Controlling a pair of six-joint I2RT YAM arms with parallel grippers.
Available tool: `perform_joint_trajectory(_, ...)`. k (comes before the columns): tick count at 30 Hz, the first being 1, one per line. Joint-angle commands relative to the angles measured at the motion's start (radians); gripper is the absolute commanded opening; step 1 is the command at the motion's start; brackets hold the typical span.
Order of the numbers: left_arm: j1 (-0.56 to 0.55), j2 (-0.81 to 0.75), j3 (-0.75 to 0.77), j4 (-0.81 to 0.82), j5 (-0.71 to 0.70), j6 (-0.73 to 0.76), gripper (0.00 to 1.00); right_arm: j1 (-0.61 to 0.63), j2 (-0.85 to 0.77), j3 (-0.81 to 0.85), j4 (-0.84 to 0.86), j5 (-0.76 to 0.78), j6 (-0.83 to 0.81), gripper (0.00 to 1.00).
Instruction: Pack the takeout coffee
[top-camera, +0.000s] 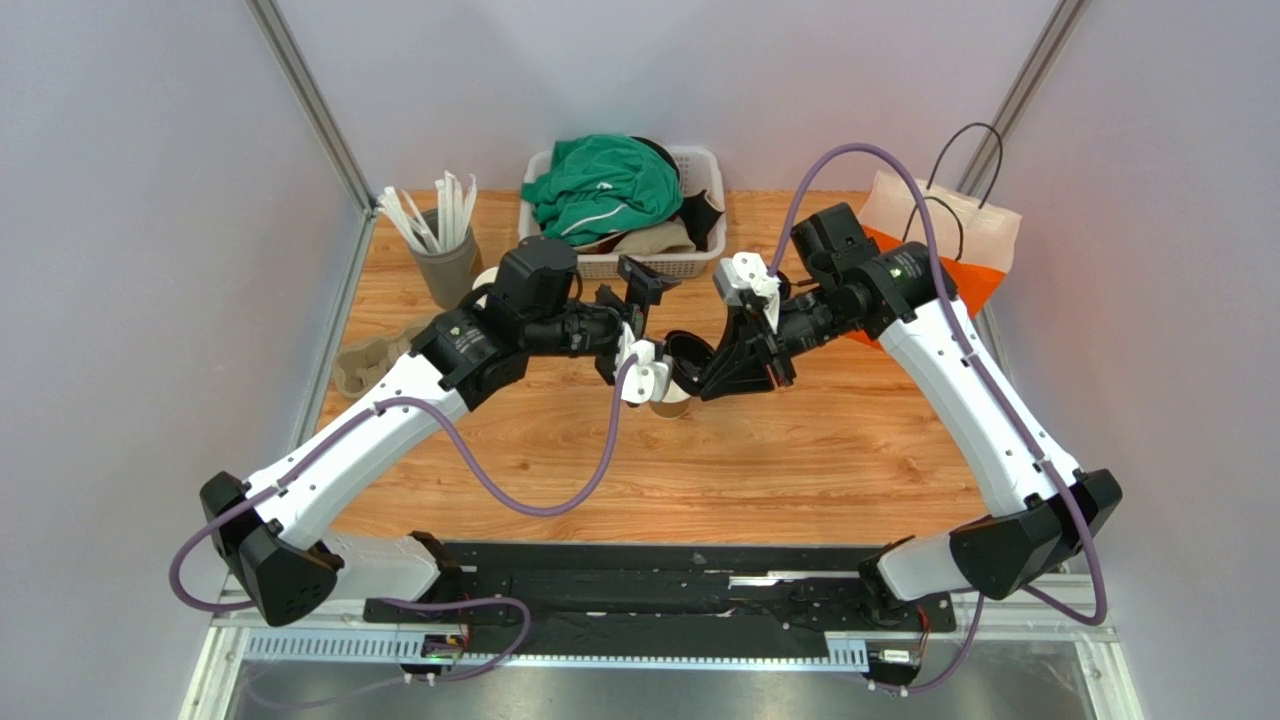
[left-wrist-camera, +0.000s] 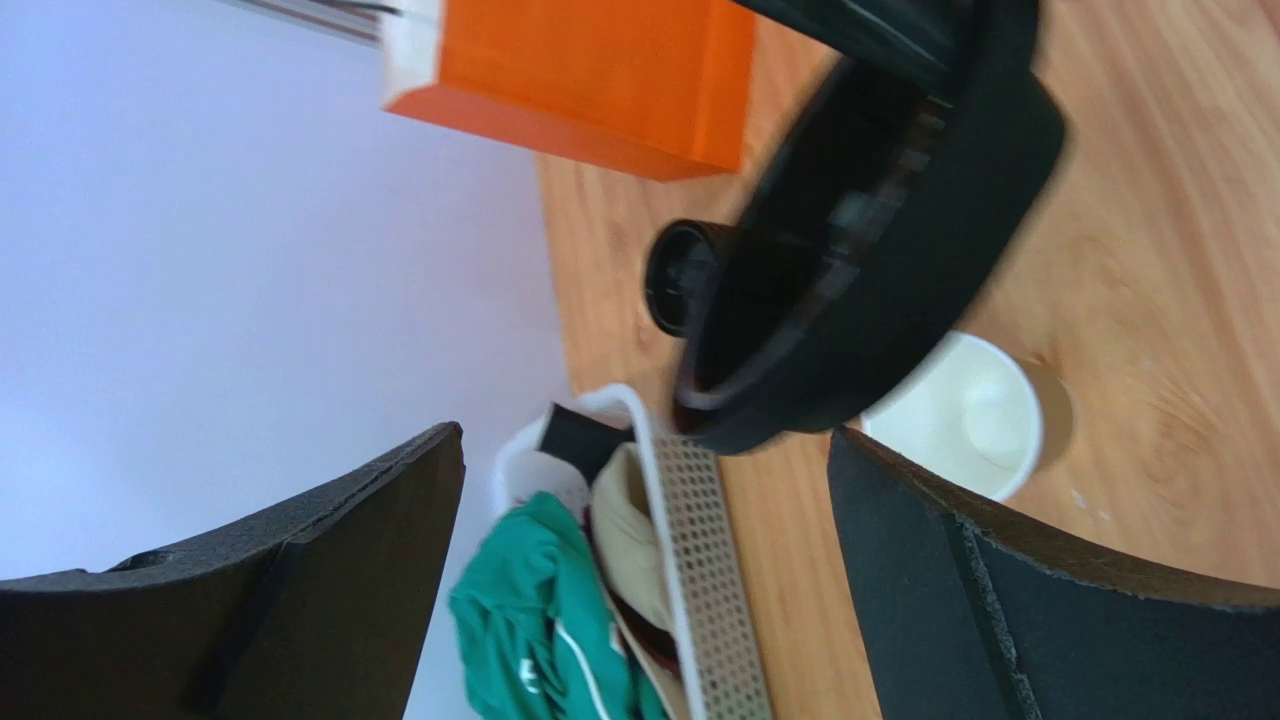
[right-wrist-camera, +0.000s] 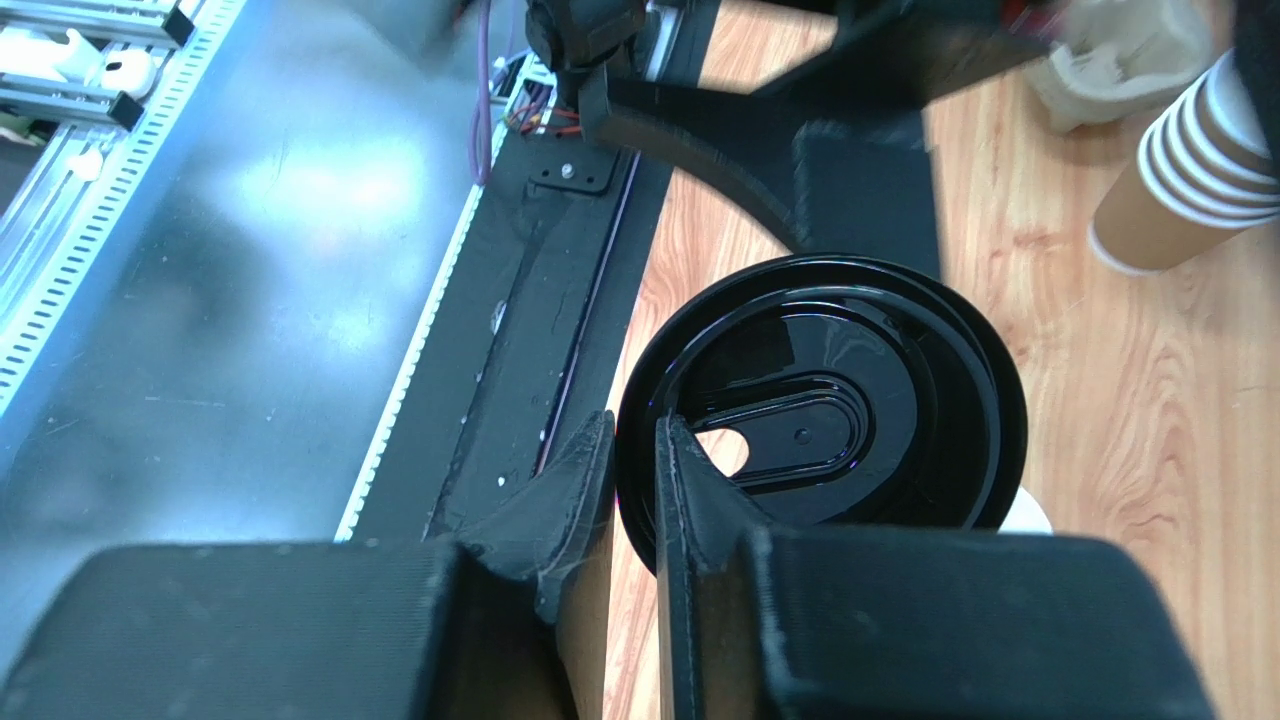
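The takeout coffee stands in two pieces: its brown paper cup (top-camera: 672, 402) sits lidless on the wooden table, white inside showing (left-wrist-camera: 977, 413). Its round black lid (right-wrist-camera: 842, 413) hangs tilted high above the cup. My right gripper (right-wrist-camera: 634, 435) is shut on the lid's near rim, and in the top view it (top-camera: 729, 368) reaches in from the right. My left gripper (left-wrist-camera: 646, 443) is open wide with nothing between its fingers. It (top-camera: 643, 323) hovers just left of the cup and lid.
A white basket (top-camera: 706, 165) of green and other clothes stands at the back. A grey holder of white sticks (top-camera: 443, 255) is back left, a stack of paper cups (right-wrist-camera: 1187, 165) beside it. An orange-and-white bag (top-camera: 947, 240) lies back right. A cardboard tray (top-camera: 368, 360) is at the left edge.
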Motion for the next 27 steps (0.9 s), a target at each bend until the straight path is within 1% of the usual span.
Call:
perform_joint_trajectory(1,-0.007,-0.005,0.045,0.109,0.079,-0.045,0.99,-0.002,-0.035,-0.044,-0.195,-0.016,-0.081,0.15)
perform_joint_trajectory(3,-0.007,-0.008,0.033,0.103,0.12,-0.04,0.99,-0.002,-0.042,-0.054,-0.198,-0.014,-0.092,0.14)
perform_joint_trajectory(6,-0.018,-0.02,0.011,0.067,0.173,0.012,0.99,-0.002,-0.044,-0.044,-0.199,-0.019,-0.104,0.13)
perform_joint_trajectory(10,-0.028,-0.026,0.003,0.012,0.187,0.049,0.97,-0.002,-0.052,-0.041,-0.201,-0.031,-0.112,0.13)
perform_joint_trajectory(14,-0.028,-0.037,-0.015,-0.053,0.193,0.15,0.95,-0.002,-0.058,-0.038,-0.204,-0.04,-0.112,0.12)
perform_joint_trajectory(21,-0.05,-0.037,-0.02,-0.062,0.2,0.175,0.92,0.001,-0.053,-0.03,-0.207,-0.066,-0.116,0.13)
perform_joint_trajectory(23,-0.059,-0.034,-0.014,-0.062,0.202,0.167,0.9,0.006,-0.044,-0.031,-0.212,-0.066,-0.119,0.13)
perform_joint_trajectory(26,-0.068,-0.035,-0.017,-0.061,0.194,0.168,0.84,0.009,-0.046,-0.037,-0.219,-0.077,-0.13,0.13)
perform_joint_trajectory(27,-0.07,-0.035,-0.015,-0.059,0.19,0.168,0.78,0.01,-0.047,-0.038,-0.219,-0.08,-0.133,0.13)
